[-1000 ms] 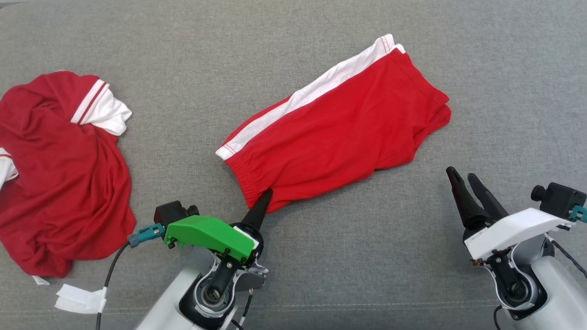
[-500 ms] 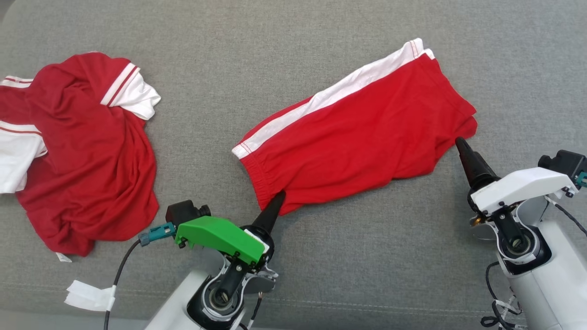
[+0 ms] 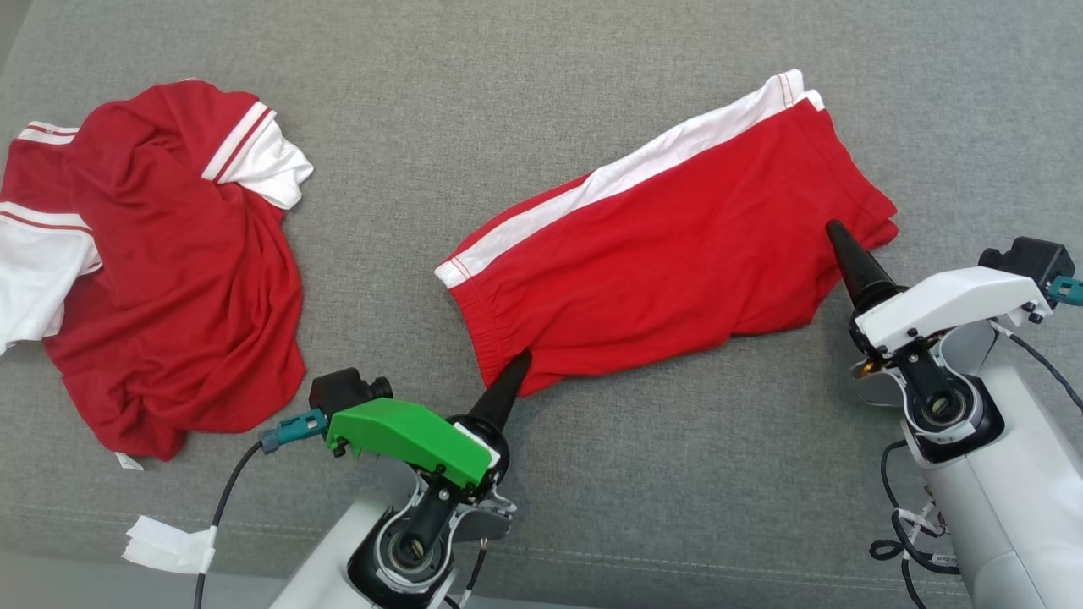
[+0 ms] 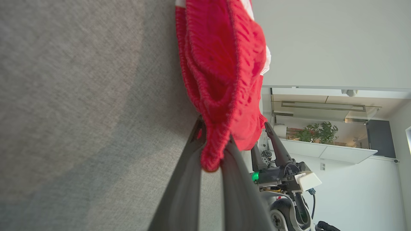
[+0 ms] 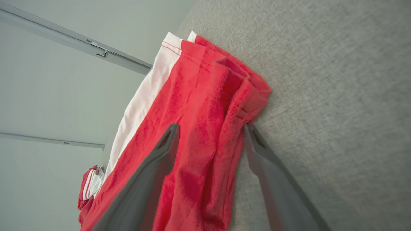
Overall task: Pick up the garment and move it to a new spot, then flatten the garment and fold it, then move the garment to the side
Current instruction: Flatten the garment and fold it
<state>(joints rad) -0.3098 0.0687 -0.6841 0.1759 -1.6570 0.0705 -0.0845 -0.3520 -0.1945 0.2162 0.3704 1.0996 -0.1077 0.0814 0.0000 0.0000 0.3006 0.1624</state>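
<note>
The garment, red shorts (image 3: 668,254) with a white side stripe, lies flat and slanted across the middle of the grey cushion (image 3: 541,76). My left gripper (image 3: 520,359) is shut on the near waistband corner; in the left wrist view the ribbed red hem (image 4: 221,64) is pinched between its fingers, and the left gripper (image 4: 213,144) is closed tight. My right gripper (image 3: 833,228) stands open at the shorts' leg end. In the right wrist view the right gripper (image 5: 212,126) straddles the red leg hem (image 5: 199,96), one finger over the cloth, the other at its edge.
A second, crumpled red garment (image 3: 169,279) with white sleeves lies at the far left. White tape (image 3: 165,550) hangs on the left arm's cable near the cushion's front seam. Bare grey cushion stretches beyond and to the right of the shorts.
The camera shifted, so the whole picture slid right. My right gripper moved forward from the bare cushion onto the shorts' leg hem. The left gripper kept its hold on the waistband.
</note>
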